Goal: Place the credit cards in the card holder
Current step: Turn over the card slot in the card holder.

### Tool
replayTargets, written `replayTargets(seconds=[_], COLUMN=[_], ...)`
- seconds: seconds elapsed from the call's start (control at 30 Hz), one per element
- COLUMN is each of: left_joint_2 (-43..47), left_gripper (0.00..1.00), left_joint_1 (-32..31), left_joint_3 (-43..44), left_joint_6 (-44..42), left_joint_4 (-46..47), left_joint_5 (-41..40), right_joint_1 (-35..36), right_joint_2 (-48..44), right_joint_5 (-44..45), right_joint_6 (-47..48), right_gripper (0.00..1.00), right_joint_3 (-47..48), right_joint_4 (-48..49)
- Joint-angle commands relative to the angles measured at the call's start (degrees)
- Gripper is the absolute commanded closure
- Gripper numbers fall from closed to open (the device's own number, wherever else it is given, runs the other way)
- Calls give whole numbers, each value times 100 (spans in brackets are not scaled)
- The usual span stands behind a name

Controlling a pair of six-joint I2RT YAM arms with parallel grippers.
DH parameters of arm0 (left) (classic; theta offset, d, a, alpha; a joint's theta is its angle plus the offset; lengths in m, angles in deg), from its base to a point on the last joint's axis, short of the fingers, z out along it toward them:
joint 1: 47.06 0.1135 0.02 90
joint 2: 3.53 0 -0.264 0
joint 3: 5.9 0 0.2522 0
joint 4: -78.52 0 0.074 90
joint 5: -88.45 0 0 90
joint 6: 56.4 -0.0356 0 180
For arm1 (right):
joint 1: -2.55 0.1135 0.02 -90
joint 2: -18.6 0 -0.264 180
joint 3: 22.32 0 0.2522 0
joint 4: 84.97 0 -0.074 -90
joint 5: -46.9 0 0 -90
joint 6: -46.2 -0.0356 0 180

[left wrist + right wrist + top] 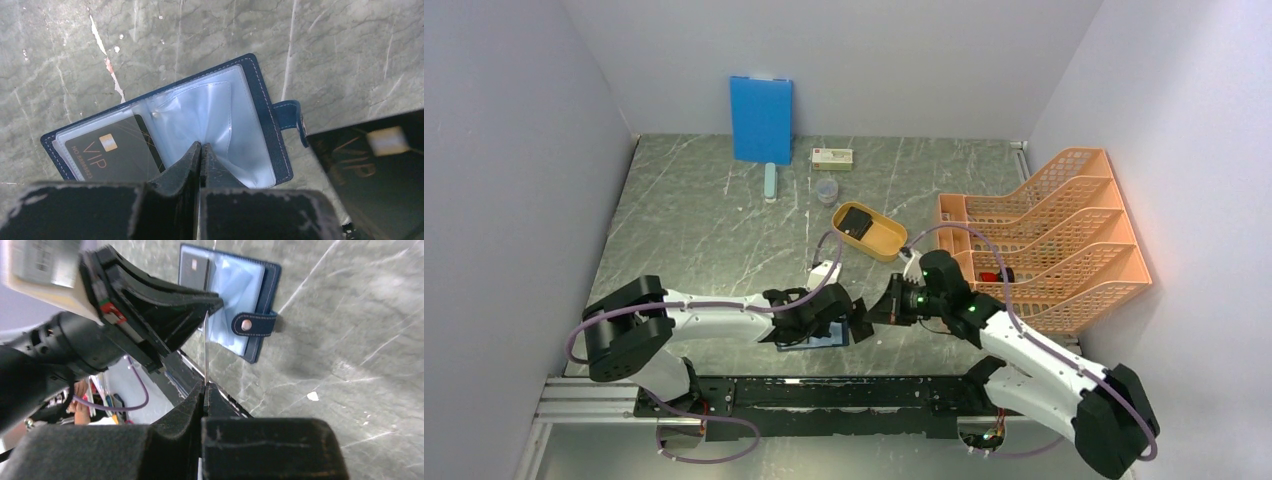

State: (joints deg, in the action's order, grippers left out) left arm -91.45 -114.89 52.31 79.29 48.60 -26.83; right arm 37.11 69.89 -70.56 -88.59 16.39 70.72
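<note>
1. The table (704,220) is carrying the whole job. The work is going on at its near middle, while the yellow-orange tray (894,245) is sitting farther back, a little right of centre.
2. The card holder (220,115) is lying open and flat at the near middle of the table, under the left arm's claw. Its clasp tab is pointing right, toward the other arm.
3. The left gripper (201,146) is hanging over the holder's fold with its fingers pressed together and its tips at the clear pockets. I cannot tell whether it is nipping a pocket film or only touching it.
4. The right gripper (204,386) is pinching a dark card (205,347) by 1 edge. It is holding the card face up just right of the holder, on the tab side, not yet in any pocket.
5. 1 dark VIP card (107,152) is already sitting in the holder's left pocket, and the pocket beside it is showing clear and unfilled.
6. A dark flat piece (856,222), probably another card, is lying in the tray.
7. Judging by this, the task is standing partway: 1 card stowed, 1 in hand needing to be slid in, and likely 1 more waiting to be fetched.
</note>
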Motion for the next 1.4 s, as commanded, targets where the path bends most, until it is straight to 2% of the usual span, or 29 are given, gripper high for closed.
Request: replayTargets(seconds=[0.0,0.4,1.03,1.1,1.37], left_joint_2=[151,290,416,474,840], left_gripper=[95,95,94,92,72], left_joint_1=[-11,-15,-12,-11,-15], left_joint_3=[-101,-176,-139,-129,-103], left_joint_6=[82,122,147,148,157], left_joint_4=[-28,-27,-110,-136,-304], left_joint_5=[23,26,74,85,131], right_joint_1=[380,698,1024,1051,1134], right_joint_2=[420,1350,2140,2155,2192], right_joint_5=[-151,224,84,22,25], right_joint_6=[-228,-433,-639,-668,-731], right_gripper=[100,100,100,100,100], right_joint_3=[-124,-147,-166,-157,-142], right_joint_4=[518,984,1850,1915,2046])
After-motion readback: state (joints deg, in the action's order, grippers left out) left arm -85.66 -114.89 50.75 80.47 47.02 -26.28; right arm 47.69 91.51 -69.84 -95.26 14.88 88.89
